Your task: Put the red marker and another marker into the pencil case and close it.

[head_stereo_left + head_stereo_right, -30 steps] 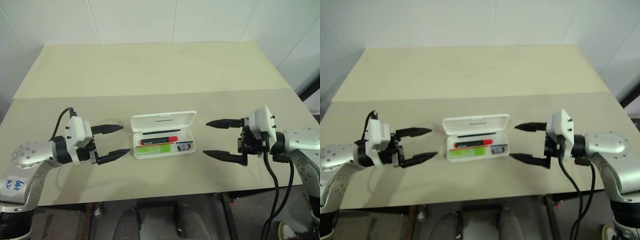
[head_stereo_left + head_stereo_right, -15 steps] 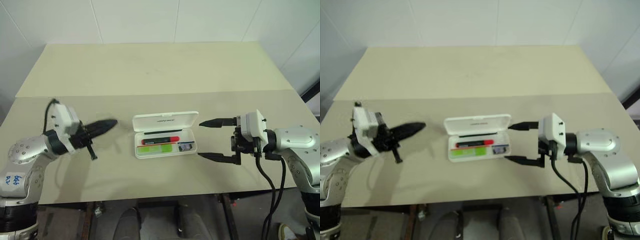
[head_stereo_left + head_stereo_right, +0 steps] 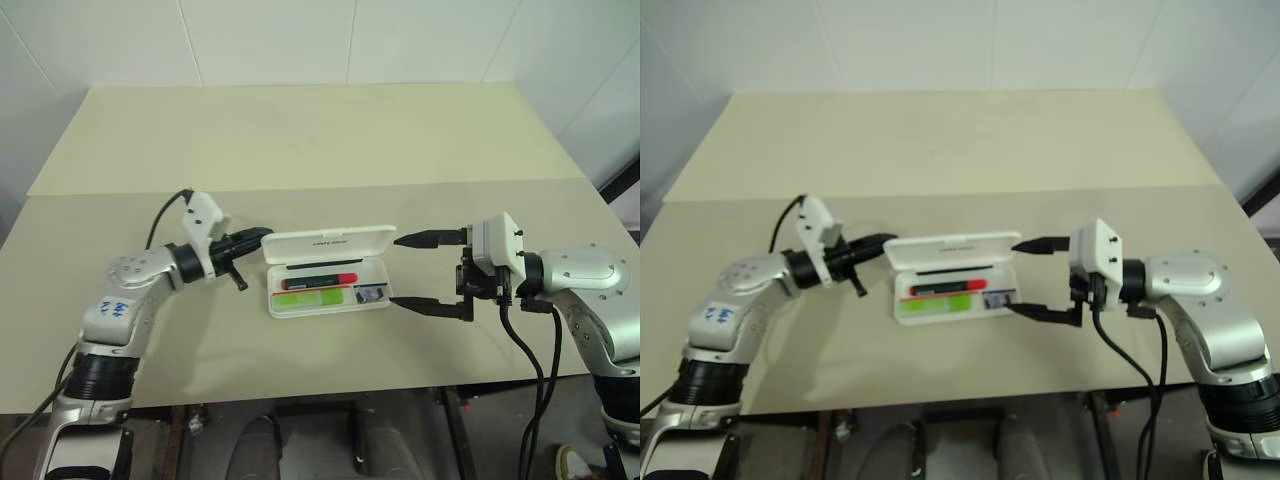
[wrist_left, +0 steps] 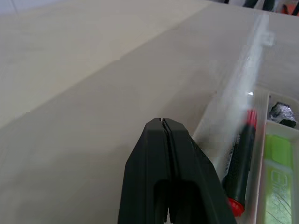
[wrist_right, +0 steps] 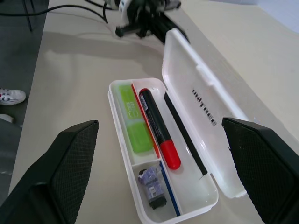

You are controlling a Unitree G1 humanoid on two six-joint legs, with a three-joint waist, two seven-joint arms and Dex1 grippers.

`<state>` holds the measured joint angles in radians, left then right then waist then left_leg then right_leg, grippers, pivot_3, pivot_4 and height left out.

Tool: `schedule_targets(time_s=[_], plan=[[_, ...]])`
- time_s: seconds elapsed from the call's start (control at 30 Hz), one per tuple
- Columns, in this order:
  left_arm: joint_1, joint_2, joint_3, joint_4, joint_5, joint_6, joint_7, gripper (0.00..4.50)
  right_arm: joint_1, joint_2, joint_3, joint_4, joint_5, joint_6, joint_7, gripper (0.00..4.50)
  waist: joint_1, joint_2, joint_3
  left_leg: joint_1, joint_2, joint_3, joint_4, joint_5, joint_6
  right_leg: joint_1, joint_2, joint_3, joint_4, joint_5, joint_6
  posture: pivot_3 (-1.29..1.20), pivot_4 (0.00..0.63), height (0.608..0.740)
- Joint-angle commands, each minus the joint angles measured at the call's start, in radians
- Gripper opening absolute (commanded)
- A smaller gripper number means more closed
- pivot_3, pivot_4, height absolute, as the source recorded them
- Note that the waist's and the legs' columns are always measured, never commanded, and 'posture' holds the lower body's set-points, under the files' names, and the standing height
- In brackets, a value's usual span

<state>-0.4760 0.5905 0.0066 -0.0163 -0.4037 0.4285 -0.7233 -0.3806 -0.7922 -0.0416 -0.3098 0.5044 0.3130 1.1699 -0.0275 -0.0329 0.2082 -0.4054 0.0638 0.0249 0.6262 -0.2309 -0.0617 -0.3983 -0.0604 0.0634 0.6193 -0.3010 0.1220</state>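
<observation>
- pencil case [image 5: 196, 88]: smooth, glossy white hard plastic
- table [image 3: 300, 130]: matt, pale, smooth board
- right gripper [image 3: 412, 270] fingers [image 5: 70, 158]: black, finely textured pads

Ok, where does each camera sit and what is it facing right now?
Head pair: looks down over the table; both arms flank the open pencil case.
Left wrist: along the shut left gripper at the lid's edge.
Right wrist: between the open right gripper fingers, into the case.
Shared: red marker, green highlighter.

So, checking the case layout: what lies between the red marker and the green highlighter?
A thin red pen, seen in the right wrist view, lies between the red marker and the green highlighter.
</observation>
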Motion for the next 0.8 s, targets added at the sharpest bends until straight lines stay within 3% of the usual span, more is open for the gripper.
schedule_targets(time_s=[0.03, 0.27, 0.5, 0.57, 0.8], plan=[[-0.050, -0.013, -0.042, -0.001, 0.028, -0.052, -0.066, 0.05, 0.005, 0.003, -0.012, -0.044, 0.008, 0.001, -0.025, 4.50, 0.000, 0.000, 0.000, 0.000, 0.000, 0.000, 0.000, 0.000, 0.000, 0.000, 0.000, 0.000, 0.000, 0.000, 0.000, 0.00, 0.150, 0.740], [-0.057, 0.013, -0.076, -0.041, 0.004, -0.081, -0.249, 0.05, 0.042, -0.002, -0.030, -0.066, 0.012, 0.005, -0.059, 4.50, 0.000, 0.000, 0.000, 0.000, 0.000, 0.000, 0.000, 0.000, 0.000, 0.000, 0.000, 0.000, -0.001, 0.000, 0.001, 0.00, 0.150, 0.740], [-0.044, 0.124, -0.196, -0.106, 0.062, -0.100, -0.471, 0.05, 0.049, 0.003, -0.033, -0.070, 0.012, 0.001, -0.081, 4.50, -0.001, 0.000, 0.000, 0.000, 0.000, 0.000, 0.000, 0.000, 0.000, 0.000, 0.000, 0.000, -0.001, -0.001, -0.002, 0.00, 0.150, 0.740], [-0.046, 0.144, -0.234, -0.093, 0.105, -0.109, -0.489, 0.05, 0.051, 0.005, -0.033, -0.072, 0.011, 0.000, -0.087, 4.50, -0.001, 0.000, 0.000, 0.000, 0.000, 0.000, 0.000, 0.000, 0.000, 0.000, 0.000, 0.000, -0.001, -0.007, -0.013, 0.00, 0.150, 0.740], [-0.075, 0.106, -0.275, -0.017, 0.233, -0.142, -0.408, 0.05, 0.061, 0.008, -0.043, -0.085, 0.013, 0.000, -0.112, 4.50, 0.000, 0.000, 0.000, 0.000, 0.000, 0.000, 0.002, 0.000, 0.000, 0.000, 0.000, 0.000, 0.001, -0.007, -0.013, 0.00, 0.150, 0.740]])
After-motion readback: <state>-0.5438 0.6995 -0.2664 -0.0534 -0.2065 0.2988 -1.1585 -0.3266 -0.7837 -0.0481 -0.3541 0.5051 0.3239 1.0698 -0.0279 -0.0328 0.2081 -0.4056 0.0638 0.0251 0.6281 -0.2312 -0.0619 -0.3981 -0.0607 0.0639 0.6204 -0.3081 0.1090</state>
